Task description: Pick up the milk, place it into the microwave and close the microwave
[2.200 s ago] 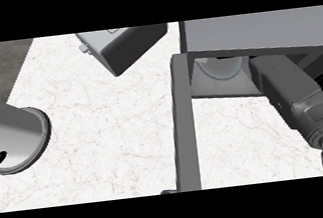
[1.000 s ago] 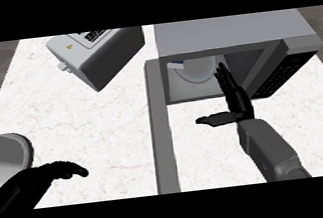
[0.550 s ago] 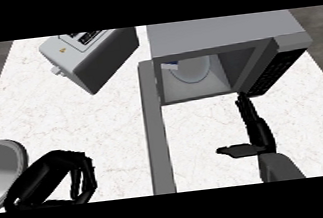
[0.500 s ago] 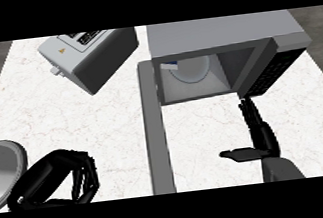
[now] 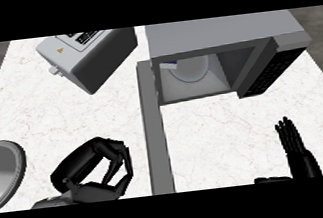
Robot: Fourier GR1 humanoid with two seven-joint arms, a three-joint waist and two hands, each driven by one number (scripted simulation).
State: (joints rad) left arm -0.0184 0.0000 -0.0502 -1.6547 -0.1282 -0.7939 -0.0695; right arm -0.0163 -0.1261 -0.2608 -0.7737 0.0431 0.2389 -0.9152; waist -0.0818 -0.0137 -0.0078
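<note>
Inside the microwave [image 5: 223,33] stands the milk [image 5: 190,70], well beyond the open right hand [image 5: 297,148].

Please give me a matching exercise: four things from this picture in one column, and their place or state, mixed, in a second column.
1. milk
2. left hand
3. right hand
4. toaster

a. fingers straight, lower right
b. inside the open microwave
c. fingers curled, holding nothing
d. on the counter, left of the microwave

Pairs: 1-b, 2-c, 3-a, 4-d
</note>
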